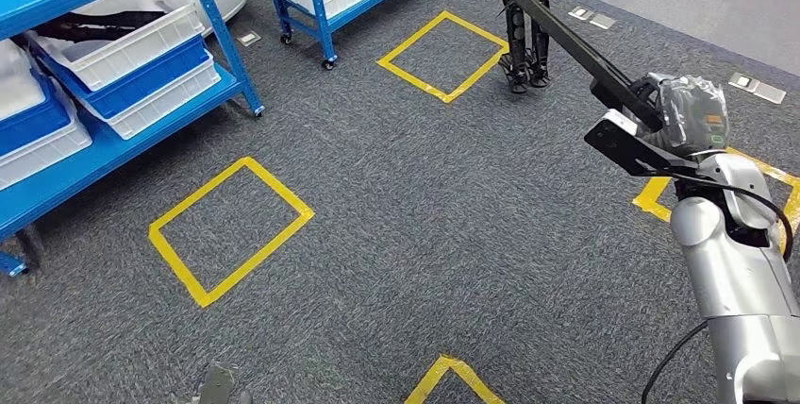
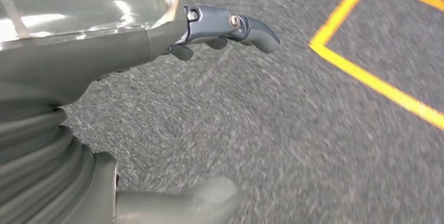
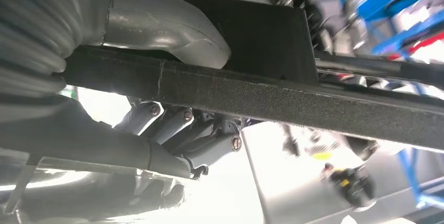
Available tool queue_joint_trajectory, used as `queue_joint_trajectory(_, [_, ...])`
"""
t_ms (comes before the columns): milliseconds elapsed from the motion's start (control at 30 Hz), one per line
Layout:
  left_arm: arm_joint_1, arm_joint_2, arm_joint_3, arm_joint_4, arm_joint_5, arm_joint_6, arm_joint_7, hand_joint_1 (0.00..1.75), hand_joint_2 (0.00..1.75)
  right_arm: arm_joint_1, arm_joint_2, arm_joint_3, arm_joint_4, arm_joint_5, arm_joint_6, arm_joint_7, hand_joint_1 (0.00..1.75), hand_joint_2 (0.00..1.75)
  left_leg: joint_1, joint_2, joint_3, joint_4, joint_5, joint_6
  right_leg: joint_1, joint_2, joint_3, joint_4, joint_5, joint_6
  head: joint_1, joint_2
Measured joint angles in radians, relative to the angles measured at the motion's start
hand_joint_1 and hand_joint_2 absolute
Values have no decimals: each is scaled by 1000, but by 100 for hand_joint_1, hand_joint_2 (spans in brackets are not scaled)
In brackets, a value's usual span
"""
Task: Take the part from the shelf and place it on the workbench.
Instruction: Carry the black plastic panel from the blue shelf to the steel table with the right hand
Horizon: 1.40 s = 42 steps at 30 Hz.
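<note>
My right hand (image 1: 687,113) is raised at the right of the head view and grips a long black part (image 1: 577,49) that slants up and away to the left. In the right wrist view the thumb (image 3: 173,30) lies on one side of the black part (image 3: 293,101) and the fingers (image 3: 178,130) curl round the other. My left hand (image 2: 220,33) hangs over grey carpet with fingers and thumb apart, holding nothing. The blue shelf (image 1: 113,144) with white and blue bins stands at the left.
A second blue shelf (image 1: 325,8) stands at the back. Another dark robot's legs (image 1: 526,45) stand behind the part. Yellow tape squares (image 1: 229,227) mark the grey carpet, with one more (image 1: 443,53) further back.
</note>
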Motion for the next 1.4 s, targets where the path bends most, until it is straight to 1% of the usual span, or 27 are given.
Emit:
queue_joint_trajectory(67, [1,-1,0,0,0,0,0,0,175,-6,-3,-1,4,0,1,-1,175,175,-6,-25,-56,122,-47,11,10,27,-2,0,2,-7,-3,0])
queue_joint_trajectory(100, [2,-1,0,0,0,0,0,0,175,-6,-4,-1,6,0,1,-1,175,175,-12,-29,-67,140,-43,22,18,42,-3,0,4,-10,-3,0])
queue_joint_trajectory(167, [1,-1,0,0,0,-1,-1,0,175,-7,-10,-2,9,3,1,-1,175,175,-28,-46,-37,65,17,55,31,72,-3,0,8,-17,-2,0])
queue_joint_trajectory(233, [0,4,0,0,0,-2,-2,0,175,-13,-18,-4,10,6,3,-1,175,175,-44,-100,19,-59,79,99,35,98,-5,-2,13,-21,3,0])
queue_joint_trajectory(300, [-1,8,0,0,0,-2,-1,0,175,-21,-25,-5,12,7,6,-1,175,175,-53,-132,43,-114,99,119,27,120,-11,-5,20,-20,3,0])
queue_joint_trajectory(367, [-2,8,0,0,0,-1,0,0,175,-24,-35,-7,14,8,10,0,175,175,-55,-111,50,-136,109,118,24,146,-19,-13,31,-10,-6,0])
queue_joint_trajectory(400, [-3,7,1,0,0,-1,0,0,175,-25,-43,-9,14,9,12,1,175,175,-52,-96,58,-155,118,114,27,137,-24,-13,33,-6,-7,0])
queue_joint_trajectory(467, [-2,6,2,0,1,-1,-3,0,175,-39,-58,-14,16,11,16,5,175,175,-45,-65,72,-193,138,105,35,78,-52,31,8,-5,-1,0])
queue_joint_trajectory(500, [-1,6,2,0,1,-1,-5,0,175,-50,-62,-15,16,12,18,7,175,175,-44,-49,75,-201,143,100,34,41,-79,86,-19,-6,2,0])
queue_joint_trajectory(533, [1,5,2,0,1,-2,-7,0,175,-59,-65,-16,17,14,21,10,175,175,-43,-33,74,-204,144,98,31,21,-108,153,-48,-4,4,0])
queue_joint_trajectory(600, [2,5,2,0,1,-3,-12,0,175,-64,-66,-15,19,20,26,16,175,175,-40,1,72,-204,143,91,18,7,-145,246,-79,10,5,0])
queue_joint_trajectory(633, [2,4,3,0,1,-3,-15,0,175,-64,-67,-14,20,23,29,20,175,175,-37,16,72,-202,141,86,10,1,-134,239,-74,23,5,0])
queue_joint_trajectory(667, [2,4,3,0,1,-5,-18,0,175,-65,-69,-14,21,26,31,25,175,175,-33,30,72,-198,138,77,2,-10,-103,189,-56,39,5,0])
queue_joint_trajectory(733, [2,7,3,0,1,-14,-27,0,175,-72,-73,-15,21,29,33,32,175,175,-30,54,69,-180,124,56,-7,-60,-16,51,-15,67,8,0])
queue_joint_trajectory(767, [2,8,3,0,1,-19,-32,0,175,-76,-75,-15,20,30,35,34,175,175,-32,64,67,-170,117,45,-6,-76,11,3,-3,66,8,0])
queue_joint_trajectory(800, [2,10,3,0,1,-24,-36,0,175,-80,-78,-15,20,31,36,36,175,175,-34,73,65,-162,111,37,-3,-85,23,-17,0,58,7,0])
queue_joint_trajectory(867, [1,9,3,0,0,-26,-39,0,175,-82,-84,-16,19,33,38,39,175,175,-32,92,64,-156,105,28,1,-61,17,-16,0,30,3,0])
queue_joint_trajectory(900, [1,8,3,0,0,-25,-38,0,175,-83,-89,-16,19,34,39,39,175,175,-27,84,61,-151,99,24,0,-50,15,-15,1,19,2,0])
queue_joint_trajectory(967, [3,7,3,0,0,-25,-37,0,175,-88,-94,-17,18,35,39,39,175,175,-16,34,43,-101,57,16,0,-28,12,-14,6,-1,0,0])
queue_joint_trajectory(1033, [6,6,3,0,0,-25,-36,0,175,-93,-94,-16,18,35,40,39,175,175,-13,-19,-9,25,-16,16,4,-5,10,-14,8,-13,-3,0])
queue_joint_trajectory(1100, [9,5,3,1,0,-24,-35,0,175,-94,-93,-15,18,35,41,38,175,175,-14,-32,-61,136,-55,20,11,22,9,-14,9,-17,-5,0])
queue_joint_trajectory(1133, [9,5,3,1,0,-24,-34,0,175,-94,-93,-15,18,35,42,38,175,175,-15,-34,-67,144,-46,25,14,37,8,-14,9,-17,-5,0])
queue_joint_trajectory(1200, [10,6,4,1,0,-24,-33,0,175,-94,-93,-16,18,35,42,38,175,175,-16,-54,-28,50,24,41,17,65,9,-13,9,-17,-5,0])
queue_joint_trajectory(1267, [12,7,4,1,0,-23,-33,0,175,-96,-94,-16,19,35,42,38,175,175,-16,-115,24,-70,87,55,18,91,7,-12,12,-14,-3,0])
queue_joint_trajectory(1300, [13,8,4,1,0,-23,-33,0,175,-97,-94,-15,19,35,43,38,175,175,-18,-136,38,-103,101,58,16,104,2,-12,15,-10,-4,0])
queue_joint_trajectory(1333, [14,8,5,1,-1,-23,-34,0,175,-96,-95,-15,19,35,43,38,175,175,-20,-144,41,-113,102,59,13,116,-3,-13,18,-4,-6,0])
queue_joint_trajectory(1400, [12,7,5,2,-1,-23,-34,0,175,-94,-105,-18,19,35,43,38,175,175,-23,-115,44,-129,107,59,10,135,-17,-17,27,11,-11,0])
